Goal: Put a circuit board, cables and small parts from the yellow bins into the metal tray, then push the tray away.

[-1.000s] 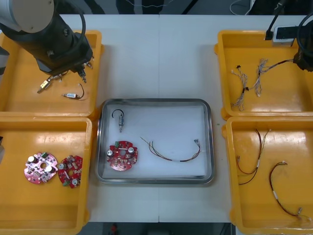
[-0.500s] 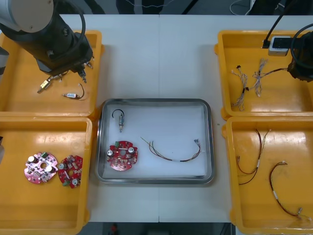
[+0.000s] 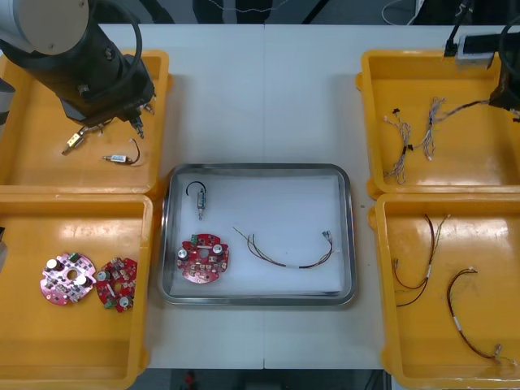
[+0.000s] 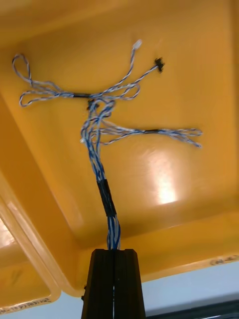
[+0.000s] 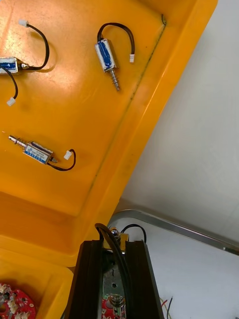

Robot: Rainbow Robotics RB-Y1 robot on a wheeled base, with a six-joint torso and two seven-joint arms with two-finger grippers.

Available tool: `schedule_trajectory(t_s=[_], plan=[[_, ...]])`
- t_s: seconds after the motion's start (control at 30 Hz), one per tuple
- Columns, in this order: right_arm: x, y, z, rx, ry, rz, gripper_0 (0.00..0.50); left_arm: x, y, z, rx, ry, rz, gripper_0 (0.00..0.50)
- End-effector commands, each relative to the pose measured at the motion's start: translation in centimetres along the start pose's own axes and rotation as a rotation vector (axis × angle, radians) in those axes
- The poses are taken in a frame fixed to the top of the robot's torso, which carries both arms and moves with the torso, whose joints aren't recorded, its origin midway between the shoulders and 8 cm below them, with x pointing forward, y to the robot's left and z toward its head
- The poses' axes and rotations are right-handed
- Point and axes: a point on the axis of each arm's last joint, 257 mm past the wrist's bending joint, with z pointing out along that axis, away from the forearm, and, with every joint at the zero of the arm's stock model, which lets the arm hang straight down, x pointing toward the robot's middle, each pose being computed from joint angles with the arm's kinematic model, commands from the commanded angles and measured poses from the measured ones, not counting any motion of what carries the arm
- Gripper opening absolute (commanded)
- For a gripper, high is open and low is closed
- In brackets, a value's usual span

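Observation:
My right gripper point(image 3: 499, 100) hangs over the far right yellow bin point(image 3: 471, 166), shut on one end of a twisted blue and white cable point(image 3: 431, 122). In the right wrist view the cable point(image 4: 99, 134) runs taut from the gripper point(image 4: 114, 251) to its tangled rest on the bin floor. My left gripper point(image 3: 138, 122) hovers over the far left bin point(image 3: 32, 162). In the left wrist view the left gripper point(image 5: 113, 249) is shut on a small metal part point(image 5: 112, 281) with a black wire. The metal tray point(image 3: 258, 167) holds a red circuit board point(image 3: 203, 256), a small metal part point(image 3: 200, 199) and a red and yellow cable point(image 3: 284, 256).
Two more blue and white cables lie in the far right bin. Black cables point(image 3: 422, 260) lie in the near right bin. Two circuit boards point(image 3: 65, 280) rest in the near left bin. Loose small metal parts point(image 3: 118, 158) point(image 5: 107, 55) sit in the far left bin.
The right arm moved a little to and fro over the far right bin with the cable end in its fingers. The left arm has not moved.

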Motion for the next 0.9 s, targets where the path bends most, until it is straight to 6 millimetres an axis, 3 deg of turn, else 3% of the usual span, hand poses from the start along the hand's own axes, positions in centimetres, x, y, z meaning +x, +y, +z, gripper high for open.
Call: schedule_trajectory(t_s=[0.03, 0.3, 0.57, 0.7, 0.9], plan=[[-2.3, -3.0, -4.6, 0.09, -0.074, -0.02, 0.0, -0.4, -0.3, -1.1, 0.035, -0.012, -0.094, 0.001], [-4.4, -3.6, -6.4, 0.118, -0.125, -0.057, 0.0, -0.5, -0.4, -1.2, 0.039, -0.013, -0.095, 0.001], [-9.2, -3.2, -10.0, 0.229, -0.207, -0.125, 0.0, -0.7, -0.2, -1.3, 0.038, -0.015, -0.098, 0.002], [-11.2, -2.2, -10.6, 0.225, -0.262, -0.094, 0.0, -0.8, -0.2, -1.4, 0.04, -0.017, -0.1, 0.002], [-13.7, 0.9, -10.0, 0.178, -0.344, -0.012, 0.0, -0.8, -0.1, -1.4, 0.043, -0.016, -0.105, 0.001]])
